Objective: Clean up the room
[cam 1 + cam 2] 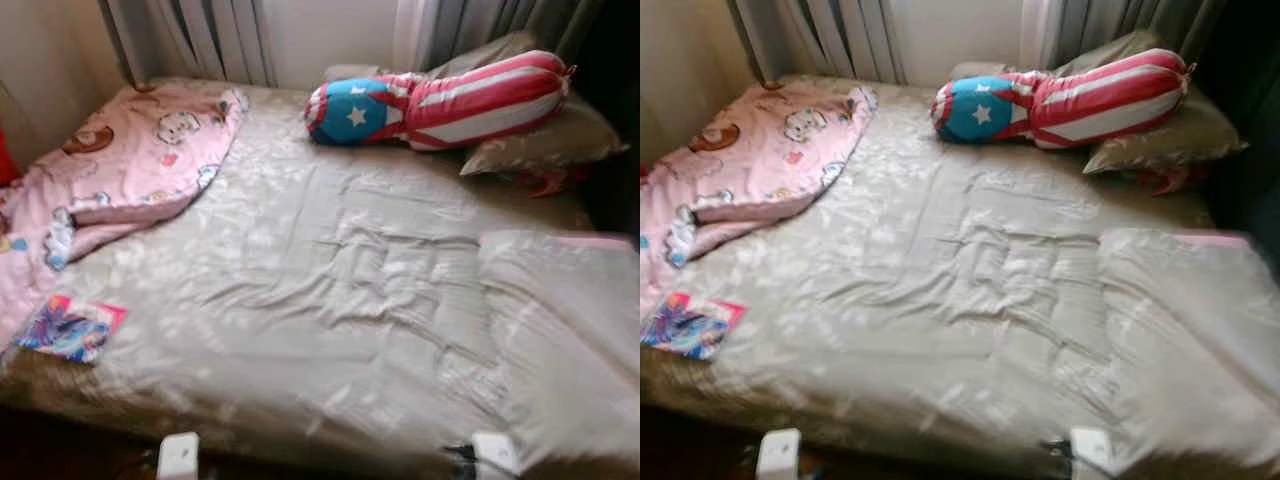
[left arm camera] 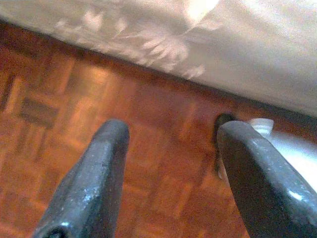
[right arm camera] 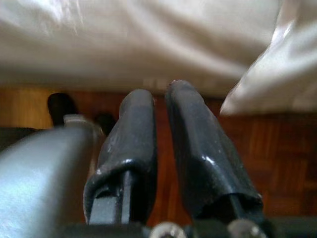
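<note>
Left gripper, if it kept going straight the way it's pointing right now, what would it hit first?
Probably the wooden floor. The left gripper hangs open above the parquet, aimed near the foot of the bed cover. Depth is unclear, so it might meet the cover's hanging edge instead.

left gripper (image 2: 171, 163): two long black fingers (image 2: 89, 188), rounded tips, scuffed glossy skin
right gripper (image 3: 168, 134): two black fingers (image 3: 131, 144), rubbery sleeves over metal cores, screws at base
arm (image 3: 39, 173): silver, rounded shell
head view: two white blocks (image 1: 178, 455) at bottom edge
</note>
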Robot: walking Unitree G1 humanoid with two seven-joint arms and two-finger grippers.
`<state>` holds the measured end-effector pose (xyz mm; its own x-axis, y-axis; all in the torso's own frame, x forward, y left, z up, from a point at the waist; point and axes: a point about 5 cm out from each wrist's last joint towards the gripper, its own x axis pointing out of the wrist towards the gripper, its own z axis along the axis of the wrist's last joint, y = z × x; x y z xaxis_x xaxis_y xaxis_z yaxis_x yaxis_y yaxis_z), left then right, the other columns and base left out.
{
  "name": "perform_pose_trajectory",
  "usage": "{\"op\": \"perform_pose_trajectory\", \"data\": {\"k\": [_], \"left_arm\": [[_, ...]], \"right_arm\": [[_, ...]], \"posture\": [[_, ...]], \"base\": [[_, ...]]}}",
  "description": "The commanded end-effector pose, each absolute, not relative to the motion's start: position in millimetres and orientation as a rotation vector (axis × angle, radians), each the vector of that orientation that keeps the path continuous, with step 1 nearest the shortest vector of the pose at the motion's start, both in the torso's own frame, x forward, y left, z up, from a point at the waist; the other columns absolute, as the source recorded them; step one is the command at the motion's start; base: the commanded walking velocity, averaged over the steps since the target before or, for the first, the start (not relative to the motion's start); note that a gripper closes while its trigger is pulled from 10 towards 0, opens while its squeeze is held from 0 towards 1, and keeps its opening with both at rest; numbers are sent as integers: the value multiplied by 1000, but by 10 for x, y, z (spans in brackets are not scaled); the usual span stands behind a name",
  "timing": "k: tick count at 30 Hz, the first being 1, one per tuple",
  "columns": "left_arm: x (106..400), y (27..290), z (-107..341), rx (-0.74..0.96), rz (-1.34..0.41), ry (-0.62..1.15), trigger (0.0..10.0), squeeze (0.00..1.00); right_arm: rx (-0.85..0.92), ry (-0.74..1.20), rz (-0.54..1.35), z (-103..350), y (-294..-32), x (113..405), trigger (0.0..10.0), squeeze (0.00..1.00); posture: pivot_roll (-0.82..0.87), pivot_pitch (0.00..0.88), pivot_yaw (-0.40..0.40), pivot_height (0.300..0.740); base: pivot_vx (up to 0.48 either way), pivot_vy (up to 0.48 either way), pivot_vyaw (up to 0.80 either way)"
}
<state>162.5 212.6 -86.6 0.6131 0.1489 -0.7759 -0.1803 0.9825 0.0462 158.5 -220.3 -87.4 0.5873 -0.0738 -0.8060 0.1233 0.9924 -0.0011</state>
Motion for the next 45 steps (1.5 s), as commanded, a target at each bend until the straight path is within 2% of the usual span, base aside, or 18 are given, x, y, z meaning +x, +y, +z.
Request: {"op": "perform_pose_trajectory", "data": {"k": [1,21,27,35,41,45], "left_arm": [[1619,2139,-870,-34,189,903,10000,0],[1605,2115,-878,-28,150,909,10000,0],[1606,2101,-881,-40,158,908,10000,0],[1630,2113,-869,-53,171,898,10000,0],[1650,2107,-862,-59,175,893,10000,0],[1656,2088,-862,-64,178,890,10000,0]], "right_arm": [[79,948,-110,-898,-2164,1549,10000,0],[80,963,-81,-936,-1902,1576,10000,0],[75,956,-84,-932,-1983,1546,10000,0],[68,945,-111,-880,-2293,1509,10000,0],[67,944,-116,-870,-2320,1520,10000,0],[65,946,-103,-880,-2204,1571,10000,0]], "posture": [[-97,152,-5,740],[-96,125,-5,740],[-93,131,-15,740],[-95,138,-18,740],[-98,144,-20,740],[-98,147,-23,740]], "base": [[0,424,0],[0,423,0],[0,424,0],[0,423,0],[0,423,0],[0,423,0]]}}
